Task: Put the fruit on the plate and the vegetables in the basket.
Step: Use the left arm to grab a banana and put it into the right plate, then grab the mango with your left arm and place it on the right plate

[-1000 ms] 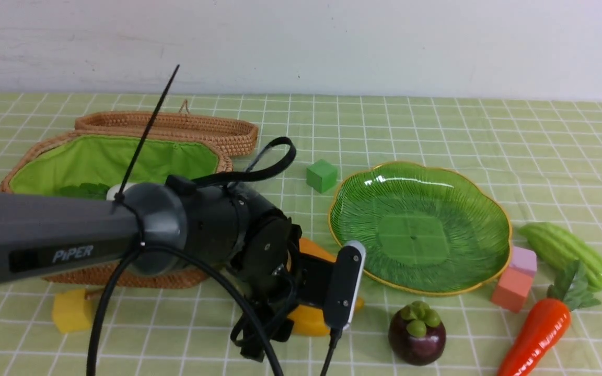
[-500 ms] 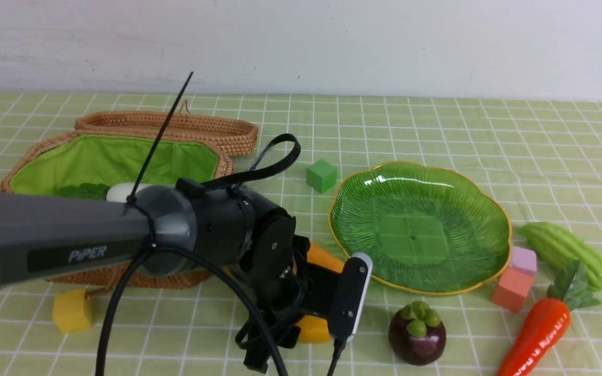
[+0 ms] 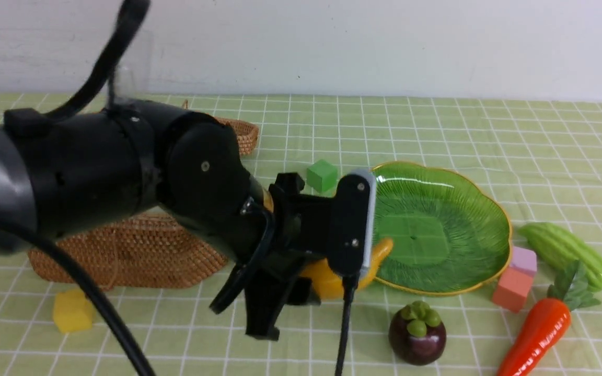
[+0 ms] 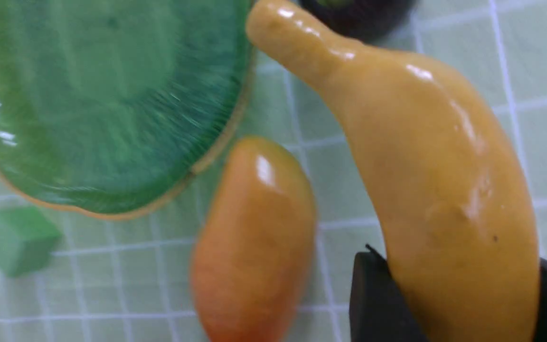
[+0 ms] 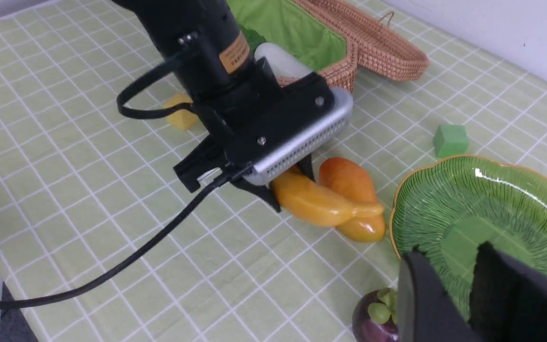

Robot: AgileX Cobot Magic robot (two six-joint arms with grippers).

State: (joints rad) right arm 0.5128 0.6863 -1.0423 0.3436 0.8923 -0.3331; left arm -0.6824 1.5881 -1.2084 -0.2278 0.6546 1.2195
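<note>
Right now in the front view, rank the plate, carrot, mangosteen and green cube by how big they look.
1. plate
2. carrot
3. mangosteen
4. green cube; it sits farther back than the others, so distance may exaggerate the gap.

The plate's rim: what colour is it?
Thin gold, around the green ribbed plate; it shows best in the front view.

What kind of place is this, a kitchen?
Probably a robot test table, not a kitchen: a black robot arm, a glossy round dark-purple toy mangosteen and a small green foam cube.
</note>
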